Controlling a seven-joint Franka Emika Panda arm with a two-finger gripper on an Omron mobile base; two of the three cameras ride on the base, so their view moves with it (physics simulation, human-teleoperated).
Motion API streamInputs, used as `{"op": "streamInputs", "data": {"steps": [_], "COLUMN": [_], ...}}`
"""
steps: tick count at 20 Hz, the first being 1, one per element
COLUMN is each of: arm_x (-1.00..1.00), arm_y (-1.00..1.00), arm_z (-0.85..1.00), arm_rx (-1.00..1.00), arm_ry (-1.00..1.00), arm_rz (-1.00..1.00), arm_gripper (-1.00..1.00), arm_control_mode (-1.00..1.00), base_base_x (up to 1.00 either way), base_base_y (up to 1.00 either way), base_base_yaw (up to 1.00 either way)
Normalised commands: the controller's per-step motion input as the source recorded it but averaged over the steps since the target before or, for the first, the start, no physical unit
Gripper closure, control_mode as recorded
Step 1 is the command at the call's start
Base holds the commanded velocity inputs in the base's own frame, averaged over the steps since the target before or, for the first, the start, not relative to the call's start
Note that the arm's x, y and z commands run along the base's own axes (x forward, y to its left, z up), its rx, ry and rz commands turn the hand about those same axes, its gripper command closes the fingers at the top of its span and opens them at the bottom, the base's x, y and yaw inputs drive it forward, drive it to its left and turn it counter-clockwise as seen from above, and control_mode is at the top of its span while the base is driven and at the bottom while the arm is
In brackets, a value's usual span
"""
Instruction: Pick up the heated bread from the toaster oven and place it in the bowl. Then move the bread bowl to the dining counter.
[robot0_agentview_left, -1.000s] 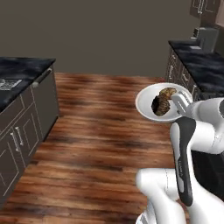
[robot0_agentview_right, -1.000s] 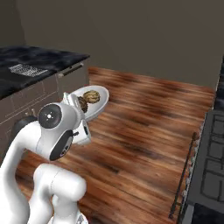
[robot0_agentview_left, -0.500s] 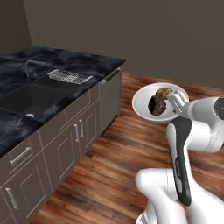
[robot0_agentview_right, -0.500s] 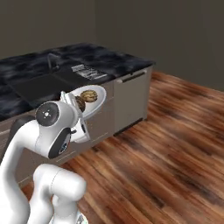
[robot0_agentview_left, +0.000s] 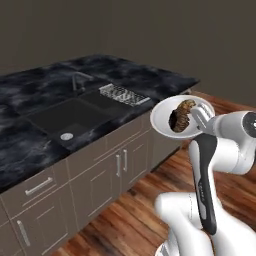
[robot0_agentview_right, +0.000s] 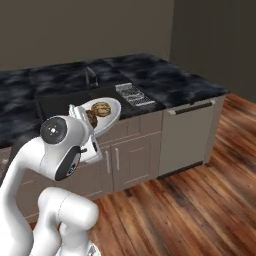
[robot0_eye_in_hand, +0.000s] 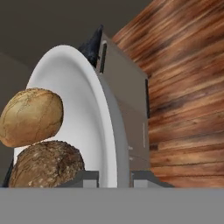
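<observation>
Two fingers of the gripper are clamped tight on the rim of the bowl, carrying it tilted, but nothing rolls out. Inside sit the bread and a darker lump. Beyond it lies the dining counter with its sink, near but not yet reached.

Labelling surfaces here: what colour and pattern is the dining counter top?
Black with cloudy white veins, like marble; the dining counter shows best in the right base view.
</observation>
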Motion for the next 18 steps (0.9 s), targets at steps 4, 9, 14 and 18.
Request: {"op": "streamInputs", "data": {"steps": [4,9,14,18], "arm_x": [0.0,0.0,0.0,0.0], "arm_y": [0.0,0.0,0.0,0.0], "arm_z": [0.0,0.0,0.0,0.0], "arm_rx": [0.0,0.0,0.0,0.0], "arm_ry": [0.0,0.0,0.0,0.0], "arm_rz": [0.0,0.0,0.0,0.0], "arm_gripper": [1.0,1.0,1.0,1.0], "arm_control_mode": [1.0,1.0,1.0,1.0], "base_base_x": [1.0,1.0,1.0,1.0], "base_base_y": [-1.0,-1.0,-1.0,-1.0], "base_base_yaw": [0.22,0.01,0.01,0.04]}}
